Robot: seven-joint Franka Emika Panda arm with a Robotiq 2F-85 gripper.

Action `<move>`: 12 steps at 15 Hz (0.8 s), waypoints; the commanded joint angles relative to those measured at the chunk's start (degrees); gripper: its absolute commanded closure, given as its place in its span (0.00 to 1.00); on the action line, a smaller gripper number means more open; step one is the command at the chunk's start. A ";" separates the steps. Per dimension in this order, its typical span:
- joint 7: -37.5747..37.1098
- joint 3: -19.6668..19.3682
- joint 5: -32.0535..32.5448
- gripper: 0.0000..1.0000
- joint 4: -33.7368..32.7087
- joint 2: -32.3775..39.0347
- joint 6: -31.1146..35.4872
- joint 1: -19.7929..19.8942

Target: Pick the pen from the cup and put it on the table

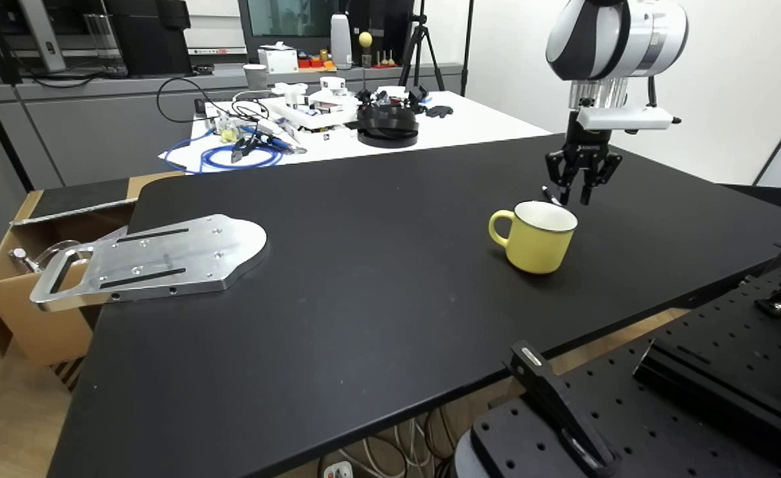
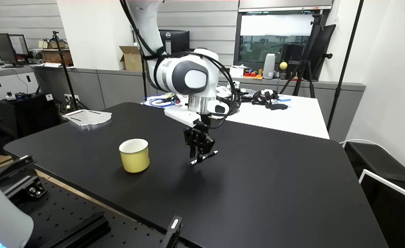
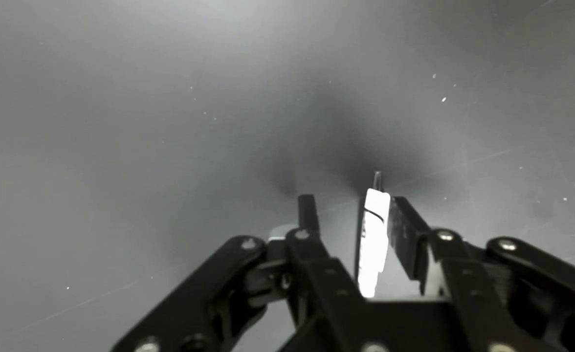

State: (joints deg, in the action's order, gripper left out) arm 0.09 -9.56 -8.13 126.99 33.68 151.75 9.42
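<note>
The yellow cup (image 1: pixel 538 247) stands upright on the black table (image 1: pixel 364 299); it also shows in an exterior view (image 2: pixel 135 161). The pen (image 2: pixel 209 156) looks dark with white ends there and lies aslant at my fingertips, off to the side of the cup. In the wrist view the pen (image 3: pixel 374 239) is bright white with a thin tip. My gripper (image 3: pixel 354 199) is open with the pen between its fingers, close to the right finger and apart from the left. The gripper (image 1: pixel 575 198) hangs low over the table. Whether the pen touches the table I cannot tell.
A silver metal plate with a handle (image 1: pixel 165 255) lies at the table's edge. A white table (image 1: pixel 483 119) with cables and parts stands behind. A black perforated base plate (image 1: pixel 683 392) borders the near edge. A cardboard box (image 1: pixel 38 318) stands beside the table.
</note>
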 commanded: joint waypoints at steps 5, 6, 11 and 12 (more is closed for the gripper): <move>-3.37 -0.49 1.69 0.02 -1.28 -3.58 -3.57 -0.62; -3.19 -0.34 1.58 0.00 -1.30 -4.20 -4.18 -0.44; -1.44 0.61 1.13 0.00 -1.26 -4.96 -7.02 0.33; -1.42 0.65 1.10 0.00 -1.26 -5.40 -7.80 0.35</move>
State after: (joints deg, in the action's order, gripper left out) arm -0.89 -9.58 -7.66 125.83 28.33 144.07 9.05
